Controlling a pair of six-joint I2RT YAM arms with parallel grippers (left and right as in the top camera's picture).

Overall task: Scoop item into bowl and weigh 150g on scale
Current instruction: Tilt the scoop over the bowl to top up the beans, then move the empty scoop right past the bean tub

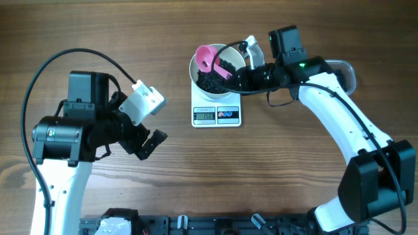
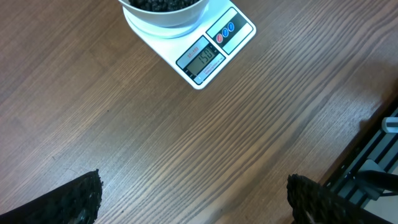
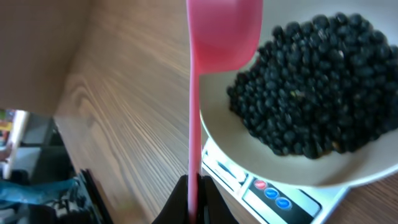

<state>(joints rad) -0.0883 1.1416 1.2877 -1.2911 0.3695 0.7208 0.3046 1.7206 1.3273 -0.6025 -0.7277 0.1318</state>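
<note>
From above, the white bowl (image 1: 196,65) sits on the scale (image 1: 217,116) near the middle of the wooden worktop (image 1: 196,176), towards its far edge. A dark heap of black beans (image 1: 210,81) lies inside the bowl. The right pincer (image 1: 238,77) reaches in from the right and is clamped tight on the handle of a pink scoop (image 1: 210,60), whose cup hangs over the far side of the bowl. The left pincer (image 1: 147,124) is well apart from the scale, off to the left, with its jaws spread wide and nothing between them.

In the left wrist view, the two dark fingers (image 2: 74,199) stand far apart at the bottom corners, with only bare wood between them. The scale is at the top, its display reading 150, with the bowl resting on its platform.

In the right wrist view, the scoop's thin handle runs straight up from the closed jaws. Its cup sits over the far rim of the bowl, just beside the beans. The scale's coloured buttons show below the bowl.
</note>
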